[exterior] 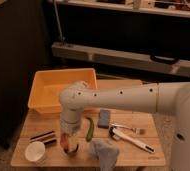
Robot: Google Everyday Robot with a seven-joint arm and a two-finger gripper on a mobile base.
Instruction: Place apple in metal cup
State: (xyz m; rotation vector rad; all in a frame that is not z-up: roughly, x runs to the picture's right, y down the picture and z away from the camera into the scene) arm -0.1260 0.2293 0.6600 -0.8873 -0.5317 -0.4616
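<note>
My gripper (66, 138) points down from the white arm's wrist at the front left of the wooden table (138, 155). It is opening to release the apple (64, 142), a small red-orange fruit showing at its tip. The metal cup (73, 149) stands right under and slightly right of the apple, partly hidden by the gripper; only its dark mouth and part of its rim show. The apple is at about rim height, touching or just above the cup.
A white cup (35, 151) stands left of the gripper. A green pepper (90, 129), a grey cloth (104, 153), a blue-grey sponge (104, 118) and a white brush (131, 140) lie to the right. Dark sticks (42, 136) lie at the left. A yellow bin (63, 87) sits behind.
</note>
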